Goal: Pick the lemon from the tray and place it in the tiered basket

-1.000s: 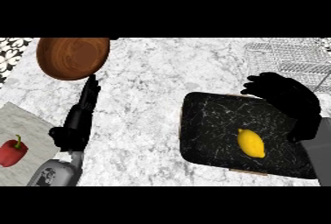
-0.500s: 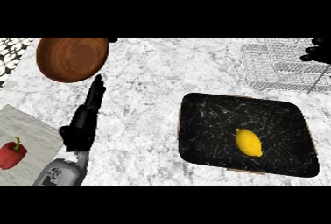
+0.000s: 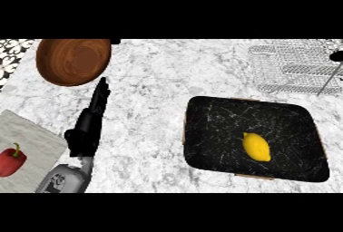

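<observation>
Lemon (image 3: 257,146) lay loose on dark tray (image 3: 208,136), right of centre, untouched; pick-up judged not yet begun. Tiered basket (image 3: 288,68) of wire stood beyond tray at far right, well apart from lemon. Left hand (image 3: 90,120) stretched edge-on toward wooden bowl (image 3: 72,60), fingers straight together, holding nothing. Right hand almost out of view, a fingertip showing at right edge. Red pepper (image 3: 11,160) lay on cloth (image 3: 33,140) at left, outside task.

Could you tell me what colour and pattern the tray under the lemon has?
The tray is black with thin white marble-like veins, seen in the head view.
</observation>
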`<state>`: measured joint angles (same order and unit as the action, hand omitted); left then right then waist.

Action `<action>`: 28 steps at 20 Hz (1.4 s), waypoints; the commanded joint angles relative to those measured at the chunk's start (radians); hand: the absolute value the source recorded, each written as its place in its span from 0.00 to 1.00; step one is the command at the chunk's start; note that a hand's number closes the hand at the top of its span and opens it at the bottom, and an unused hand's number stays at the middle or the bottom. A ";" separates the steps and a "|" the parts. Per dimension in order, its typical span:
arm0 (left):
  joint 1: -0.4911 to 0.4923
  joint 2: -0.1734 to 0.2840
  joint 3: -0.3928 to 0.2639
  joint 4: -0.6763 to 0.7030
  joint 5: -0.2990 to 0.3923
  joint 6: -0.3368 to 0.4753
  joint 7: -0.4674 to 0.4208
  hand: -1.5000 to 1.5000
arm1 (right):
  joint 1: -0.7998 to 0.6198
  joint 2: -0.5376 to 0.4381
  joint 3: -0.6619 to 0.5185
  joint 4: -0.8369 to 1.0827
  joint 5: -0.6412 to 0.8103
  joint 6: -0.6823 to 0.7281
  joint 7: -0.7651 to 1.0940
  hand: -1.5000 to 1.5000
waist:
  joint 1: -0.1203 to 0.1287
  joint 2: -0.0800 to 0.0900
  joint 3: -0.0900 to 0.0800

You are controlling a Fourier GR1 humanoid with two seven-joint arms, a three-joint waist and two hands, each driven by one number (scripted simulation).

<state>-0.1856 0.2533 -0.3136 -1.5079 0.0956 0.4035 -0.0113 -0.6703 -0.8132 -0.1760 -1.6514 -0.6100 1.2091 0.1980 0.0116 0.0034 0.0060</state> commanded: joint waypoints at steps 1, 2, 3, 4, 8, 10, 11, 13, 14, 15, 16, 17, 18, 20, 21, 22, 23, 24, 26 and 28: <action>-0.029 0.002 0.017 0.002 0.001 -0.004 0.017 0.50 | 0.013 0.018 -0.026 -0.134 0.113 0.206 -0.046 0.00 | -0.005 0.002 -0.002; 0.007 -0.010 -0.003 0.008 -0.011 0.003 -0.002 0.50 | 0.045 0.051 -0.019 -0.175 0.149 0.211 -0.051 0.00 | -0.001 0.003 -0.001; -0.025 -0.009 -0.002 -0.024 -0.013 0.010 0.044 0.50 | 0.049 0.065 -0.026 -0.180 0.184 0.217 -0.054 0.00 | 0.005 0.003 -0.001; -0.003 -0.005 -0.004 -0.021 -0.022 0.012 0.035 0.50 | 0.059 0.090 -0.046 -0.174 0.216 0.229 -0.072 0.00 | 0.010 0.005 -0.001; -0.037 -0.005 0.001 -0.019 -0.031 0.003 0.048 0.50 | 0.108 0.122 -0.028 -0.270 0.283 0.240 -0.100 0.00 | 0.003 0.005 -0.001; -0.004 -0.012 0.008 -0.008 -0.035 0.014 0.015 0.50 | 0.156 0.118 -0.058 -0.327 0.297 0.252 -0.132 0.00 | -0.004 0.002 -0.002; -0.026 0.004 0.020 -0.012 -0.020 -0.008 0.045 0.50 | 0.146 0.121 -0.019 -0.330 0.327 0.247 -0.113 0.00 | 0.005 0.005 -0.002; -0.001 -0.007 0.017 -0.021 -0.010 -0.014 0.034 0.50 | 0.151 0.090 -0.001 -0.344 0.338 0.234 -0.107 0.00 | 0.005 0.002 -0.003; 0.047 0.011 0.007 -0.049 -0.014 -0.024 0.021 0.50 | 0.162 0.089 0.020 -0.362 0.359 0.224 -0.097 0.00 | 0.014 0.001 -0.003; -0.038 0.018 0.041 -0.022 -0.004 -0.029 0.065 0.50 | 0.200 0.113 0.043 -0.437 0.393 0.211 -0.096 0.00 | -0.002 0.002 -0.002; 0.025 -0.012 -0.009 -0.032 -0.035 -0.008 0.026 0.50 | 0.173 0.111 0.061 -0.396 0.430 0.214 -0.093 0.00 | 0.019 0.006 -0.002; 0.003 0.019 0.039 -0.061 0.007 -0.039 0.042 0.50 | 0.191 0.105 0.062 -0.411 0.449 0.216 -0.102 0.00 | 0.018 0.005 -0.002; 0.002 0.015 0.033 -0.035 0.005 -0.048 0.039 0.50 | 0.184 0.075 0.056 -0.403 0.436 0.225 -0.121 0.00 | 0.009 0.004 -0.003; -0.012 -0.024 0.000 -0.025 -0.033 -0.016 0.028 0.50 | 0.165 0.081 0.071 -0.370 0.500 0.219 -0.139 0.00 | 0.019 0.009 -0.002; -0.006 -0.048 -0.024 -0.037 -0.055 0.015 0.058 0.50 | 0.190 0.074 0.047 -0.380 0.505 0.225 -0.175 0.00 | 0.013 0.007 0.000; 0.002 -0.006 0.031 -0.016 -0.014 -0.034 0.014 0.50 | 0.182 0.074 0.066 -0.402 0.552 0.206 -0.164 0.00 | 0.016 0.008 -0.002; -0.041 0.012 0.053 -0.003 -0.007 -0.049 0.048 0.50 | 0.183 0.072 0.059 -0.407 0.556 0.202 -0.198 0.00 | 0.011 0.008 -0.001; 0.001 -0.006 0.031 0.003 -0.011 -0.048 0.010 0.50 | 0.182 0.077 0.069 -0.414 0.602 0.185 -0.205 0.00 | 0.018 0.010 -0.001; -0.013 -0.014 0.031 -0.025 -0.019 -0.032 0.039 0.50 | 0.208 0.110 0.115 -0.444 0.679 0.142 -0.227 0.00 | 0.024 0.010 0.000; 0.001 -0.023 0.024 -0.017 -0.042 -0.015 0.010 0.50 | 0.201 0.045 0.076 -0.452 0.690 0.153 -0.286 0.00 | 0.015 0.008 0.000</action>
<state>-0.1913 0.2348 -0.2936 -1.5247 0.0662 0.3800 0.0123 -0.4624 -0.7388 -0.0795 -2.0929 -0.0056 1.2165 0.0698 0.0291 0.0118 0.0054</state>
